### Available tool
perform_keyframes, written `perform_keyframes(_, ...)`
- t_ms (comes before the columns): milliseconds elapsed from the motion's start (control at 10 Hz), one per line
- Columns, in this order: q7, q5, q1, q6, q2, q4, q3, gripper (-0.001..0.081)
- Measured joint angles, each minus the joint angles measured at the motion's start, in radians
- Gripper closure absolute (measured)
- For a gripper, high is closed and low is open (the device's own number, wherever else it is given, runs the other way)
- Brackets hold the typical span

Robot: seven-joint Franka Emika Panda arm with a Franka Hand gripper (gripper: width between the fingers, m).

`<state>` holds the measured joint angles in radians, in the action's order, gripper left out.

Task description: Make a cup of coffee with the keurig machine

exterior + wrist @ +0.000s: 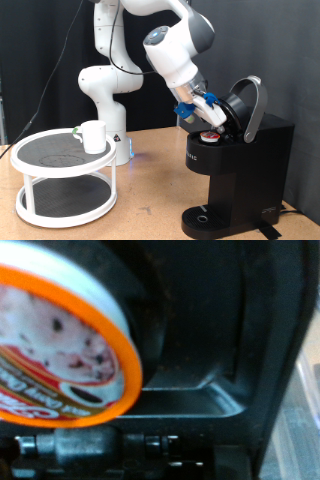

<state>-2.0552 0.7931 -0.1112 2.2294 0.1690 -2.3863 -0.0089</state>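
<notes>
Fingers (210, 112): blue-and-white, at the end of the gripper (204, 108), reaching down at a slant into the open top of the keurig machine (235, 165); they are parted wide, though they are small in the exterior view and do not show in the wrist view. Pod (62, 340): round, orange-rimmed, printed white lid with dark specks, filling much of the wrist view at close range and blurred; in the exterior view a small reddish spot (209, 135) lies in the machine's top opening just below the fingers; contact between pod and fingers cannot be told. Keurig machine: black, boxy, standing at the exterior view's right on the wooden surface (140, 215); hinged lid (248, 105) raised and tilted back; small white lettering on the front; round drip base at the bottom. Dark interior wall of the machine (220, 330) fills the rest of the wrist view. Arm (175, 50): white, arching over from its base at the exterior view's centre. Cup (94, 136): plain white, upright on the top tier of a white two-tier round stand (62, 185) at the exterior view's left, well apart from the machine and the gripper.
</notes>
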Motion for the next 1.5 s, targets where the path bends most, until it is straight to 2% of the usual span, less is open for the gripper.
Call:
perform_keyframes(300, 0.042, -0.004, 0.033, -0.014, 0.074, -0.049, -0.037, 0.0072)
perform_keyframes(400, 0.042, -0.005, 0.032, -0.014, 0.073, -0.049, -0.034, 0.0072)
perform_keyframes(600, 0.060, 0.053, 0.032, -0.028, 0.082, -0.040, -0.043, 0.0072)
perform_keyframes(800, 0.089, 0.123, 0.034, -0.068, 0.124, -0.024, -0.076, 0.0072)
perform_keyframes(1100, 0.081, 0.160, 0.038, -0.074, 0.186, 0.007, -0.108, 0.0072)
perform_keyframes(1500, -0.023, 0.131, 0.038, -0.109, 0.200, 0.113, -0.111, 0.0072)
